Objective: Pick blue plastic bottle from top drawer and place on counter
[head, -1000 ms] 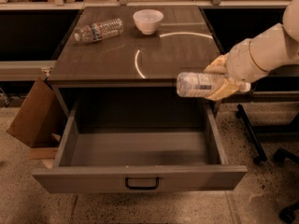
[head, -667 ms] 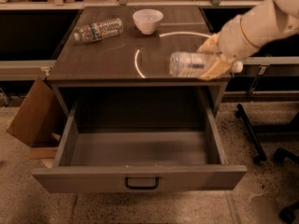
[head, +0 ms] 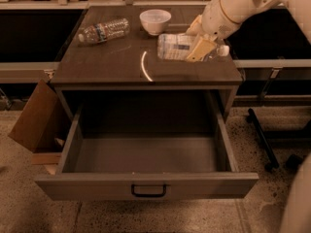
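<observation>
Bottle (head: 170, 46) with the pale blue label is on its side over the right rear part of the counter (head: 107, 64), its white cap pointing toward the counter's right edge. I cannot tell whether it rests on the counter or hangs just above it. My gripper (head: 193, 43) is closed around it, one yellowish finger (head: 200, 50) across the front of its body near the cap end and the other behind it. My white arm reaches in from beyond the counter's right rear corner.

A white bowl (head: 155, 21) stands upright at the rear middle of the counter, just beside the held bottle. A ribbed clear bottle (head: 104, 30) lies on its side at the counter's left rear, well apart from my gripper.

Below the counter's front edge the top drawer (head: 87, 186) is pulled fully out, a dark handle (head: 148, 191) at the centre of its front panel. An open cardboard box (head: 34, 118) leans beside the counter's left side.
</observation>
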### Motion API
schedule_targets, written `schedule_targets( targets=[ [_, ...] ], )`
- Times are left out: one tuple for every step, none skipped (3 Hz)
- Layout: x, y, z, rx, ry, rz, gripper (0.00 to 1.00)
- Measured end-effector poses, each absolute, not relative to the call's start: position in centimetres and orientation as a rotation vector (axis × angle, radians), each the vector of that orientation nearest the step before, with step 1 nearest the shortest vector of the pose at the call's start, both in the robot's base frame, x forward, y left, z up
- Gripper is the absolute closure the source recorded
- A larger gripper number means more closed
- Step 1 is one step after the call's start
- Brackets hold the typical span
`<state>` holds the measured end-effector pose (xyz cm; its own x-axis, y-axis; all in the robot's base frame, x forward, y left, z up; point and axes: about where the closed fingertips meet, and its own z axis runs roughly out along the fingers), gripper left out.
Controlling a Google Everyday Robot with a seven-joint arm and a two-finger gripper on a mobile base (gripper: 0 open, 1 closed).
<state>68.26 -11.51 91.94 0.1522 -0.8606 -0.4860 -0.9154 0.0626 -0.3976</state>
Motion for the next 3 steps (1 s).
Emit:
schedule_targets(
  targets=[
    [70.2, -9.6, 90.4, -1.758, 1.776, 0.171, 1.00],
    [71.6, -8.4, 88.5, -1.740, 1.846, 0.230, 0.83],
    [72.7, -7.9, 87.4, -1.728, 1.894, 0.265, 0.59]
  ],
)
